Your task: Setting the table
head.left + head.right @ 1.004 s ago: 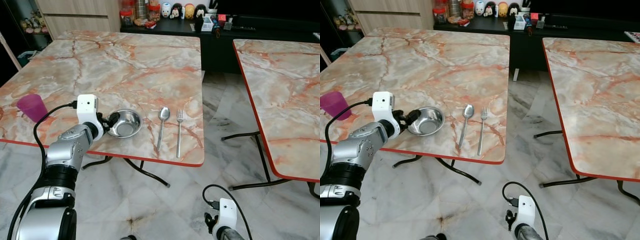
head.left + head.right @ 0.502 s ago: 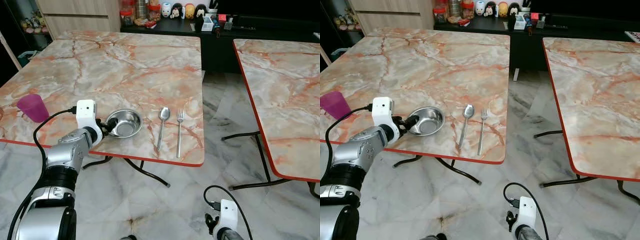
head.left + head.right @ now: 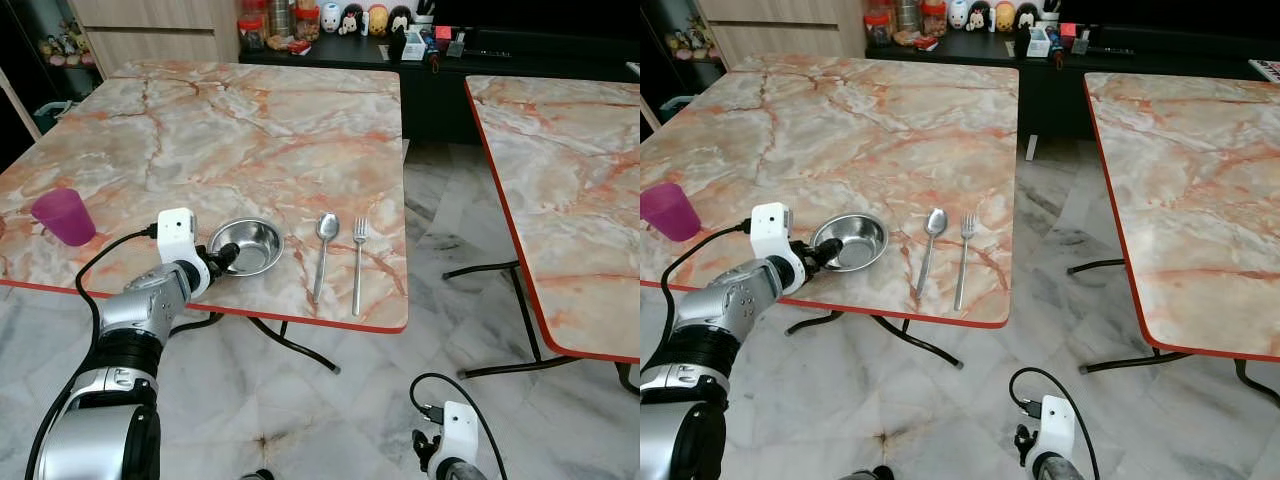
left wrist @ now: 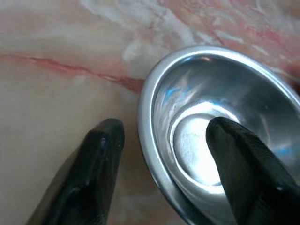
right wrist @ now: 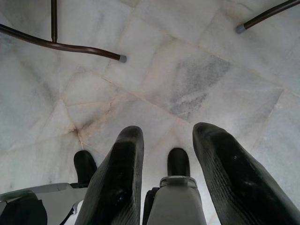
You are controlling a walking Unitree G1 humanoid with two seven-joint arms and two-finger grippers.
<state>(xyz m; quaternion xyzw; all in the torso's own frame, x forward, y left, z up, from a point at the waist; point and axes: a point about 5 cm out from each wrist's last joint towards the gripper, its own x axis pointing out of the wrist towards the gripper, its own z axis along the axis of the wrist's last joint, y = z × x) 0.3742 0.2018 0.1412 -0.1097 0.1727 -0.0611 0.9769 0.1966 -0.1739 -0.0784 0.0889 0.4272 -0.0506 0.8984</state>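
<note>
A steel bowl stands near the front edge of the marble table. A spoon and a fork lie side by side to its right. A purple cup sits far to the left. My left gripper is at the bowl's left rim and open. In the left wrist view one finger rests outside on the table and the other reaches inside the bowl, with a gap to the rim. My right gripper hangs low and open over the floor.
A second marble table stands to the right across a gap of tiled floor. A dark sideboard with jars and figurines runs along the back. Thin metal table legs cross the floor under the near edge.
My left gripper has come down a little toward the table top. The bowl, spoon and fork have stayed where they were.
</note>
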